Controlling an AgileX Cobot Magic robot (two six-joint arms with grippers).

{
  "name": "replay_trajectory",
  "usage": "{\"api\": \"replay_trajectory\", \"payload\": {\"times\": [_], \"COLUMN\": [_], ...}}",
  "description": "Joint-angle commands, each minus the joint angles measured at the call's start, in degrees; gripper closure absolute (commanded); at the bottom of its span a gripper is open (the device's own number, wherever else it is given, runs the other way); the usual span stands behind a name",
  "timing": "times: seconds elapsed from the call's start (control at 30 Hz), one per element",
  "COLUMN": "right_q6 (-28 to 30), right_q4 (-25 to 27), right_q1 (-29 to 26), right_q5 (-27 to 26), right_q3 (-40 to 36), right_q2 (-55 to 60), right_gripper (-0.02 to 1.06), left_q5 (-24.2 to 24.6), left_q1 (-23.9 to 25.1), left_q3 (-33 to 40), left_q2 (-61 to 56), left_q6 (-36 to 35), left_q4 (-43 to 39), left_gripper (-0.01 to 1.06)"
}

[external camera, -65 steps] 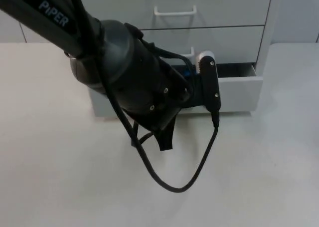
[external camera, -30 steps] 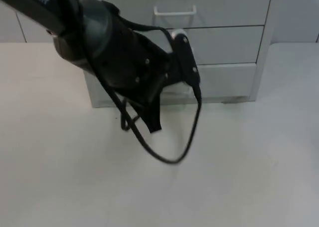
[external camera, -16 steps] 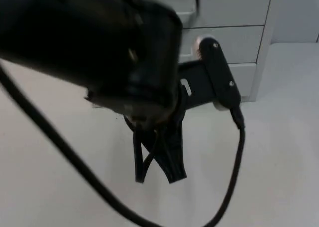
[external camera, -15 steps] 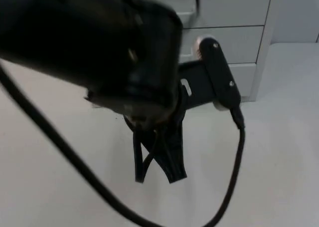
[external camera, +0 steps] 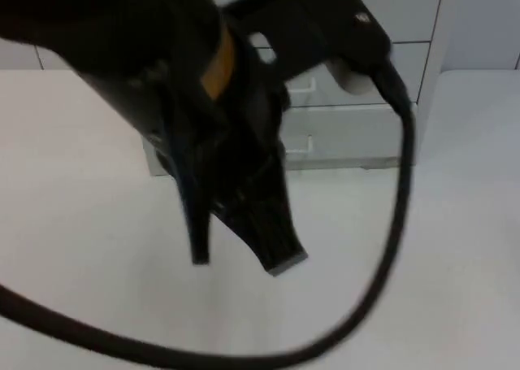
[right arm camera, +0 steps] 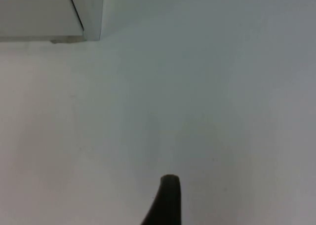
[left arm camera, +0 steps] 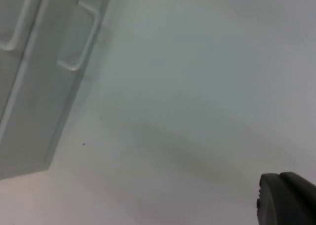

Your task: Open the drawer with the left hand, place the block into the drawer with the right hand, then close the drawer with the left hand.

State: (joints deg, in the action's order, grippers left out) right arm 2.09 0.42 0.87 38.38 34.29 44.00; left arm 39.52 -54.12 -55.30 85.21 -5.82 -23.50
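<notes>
A: Black two-fingered left end effector (external camera: 237, 241) first: hanging above the white bench (external camera: 73, 224), just in front of the pale grey drawer cabinet (external camera: 357, 12), spread wide, pinching nothing.

B: Agreed. Next, the lowest grey drawer (external camera: 349, 134) with its small white loop handle (external camera: 299, 146): front flush with the cabinet face, so judged shut. Contents hidden behind that front.

A: Closing step judged all but finished, then. Best way to round it off?

B: Lift up and back, away from the handles, spread as now to avoid snagging. Check the seam along the drawer front before retreating fully. If any gap, press flat on the front beside the handle, not on it, and push square to avoid jamming.

A: And further right?

B: Black right end effector (right arm camera: 167, 202), waiting over bare bench just off the cabinet's corner. Spread or pressed together: cannot tell.
</notes>
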Motion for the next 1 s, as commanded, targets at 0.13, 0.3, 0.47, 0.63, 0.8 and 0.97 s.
{"api": "replay_trajectory", "payload": {"times": [0.13,0.3,0.47,0.63,0.8,0.97], "right_q6": [0.0,0.0,0.0,0.0,0.0,0.5], "right_q4": [-0.1,0.0,0.0,0.1,0.3,1.4], "right_q1": [-0.3,-0.3,-0.3,-0.3,-0.3,-0.3], "right_q5": [0.0,0.0,-0.2,-0.5,-0.5,-0.6], "right_q3": [-0.1,-0.1,-0.1,-0.1,-0.1,-0.1], "right_q2": [-0.3,-0.3,-0.3,-0.3,-0.3,-0.3], "right_gripper": [0.32,0.32,0.32,0.32,0.32,0.32], "left_q5": [-0.4,-2.4,-1.7,0.7,2.2,4.1], "left_q1": [11.2,25.3,37.3,46.9,52.5,53.6], "left_q3": [4.7,8.7,10.3,10.6,10.6,10.6], "left_q2": [-8.3,-16.6,-23.8,-30.7,-36.9,-43.7], "left_q6": [1.4,6.8,9.4,10.1,10.5,10.6], "left_q4": [5.6,15.7,23.5,26.4,28.4,29.8], "left_gripper": [1.05,1.05,1.05,1.05,1.05,1.05]}}
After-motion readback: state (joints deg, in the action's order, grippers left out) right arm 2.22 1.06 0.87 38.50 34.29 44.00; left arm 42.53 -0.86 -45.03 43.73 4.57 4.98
